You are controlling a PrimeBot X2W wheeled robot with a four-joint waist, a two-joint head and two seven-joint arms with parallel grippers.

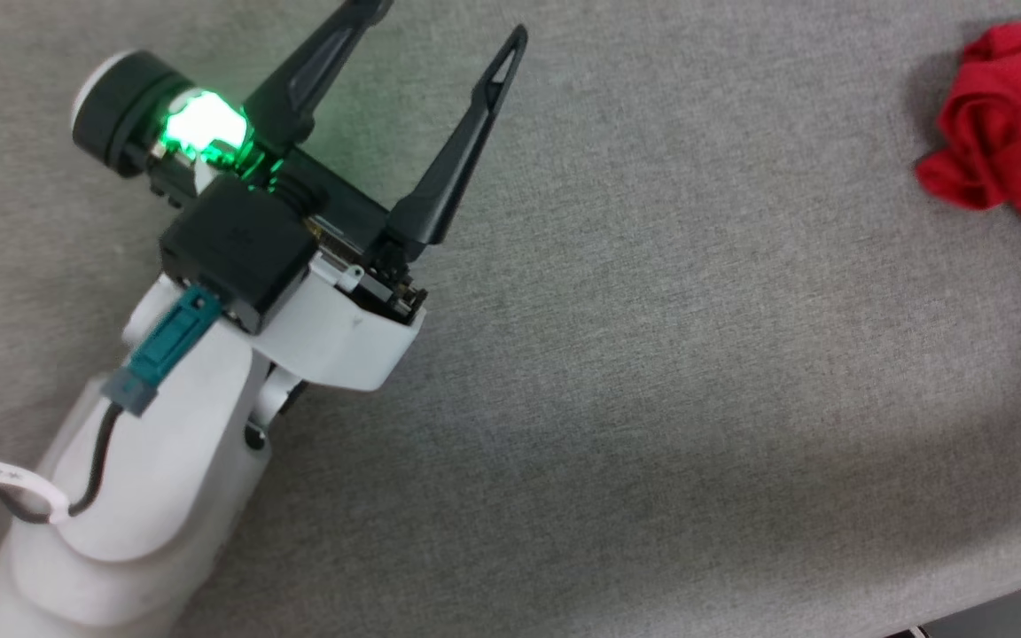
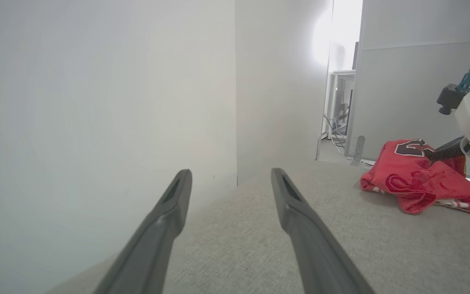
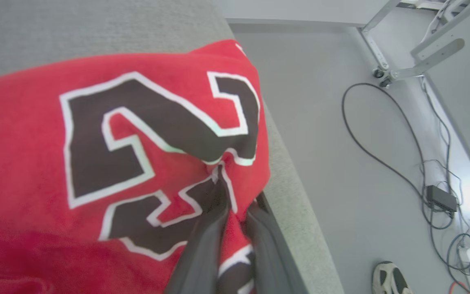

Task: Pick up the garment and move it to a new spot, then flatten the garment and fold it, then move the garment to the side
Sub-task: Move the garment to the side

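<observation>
Left gripper [image 1: 448,27]: closest to the head camera, above the grey cloth-covered table [image 1: 652,354]. Fingers spread wide, nothing between them. Green light lit at its wrist.

Right gripper [image 3: 237,192]: fingers drawn nearly together, pinching a fold of the garment [image 3: 35,143] just below the black, white-edged numerals.

Garment: bunched in a crumpled red heap at the table's right side, well apart from the left gripper. One part lies close to the table edge, striped trim showing at the heap's near side.

Floor beyond the edge: cables [image 3: 382,155], a shoe [image 3: 390,279].
</observation>
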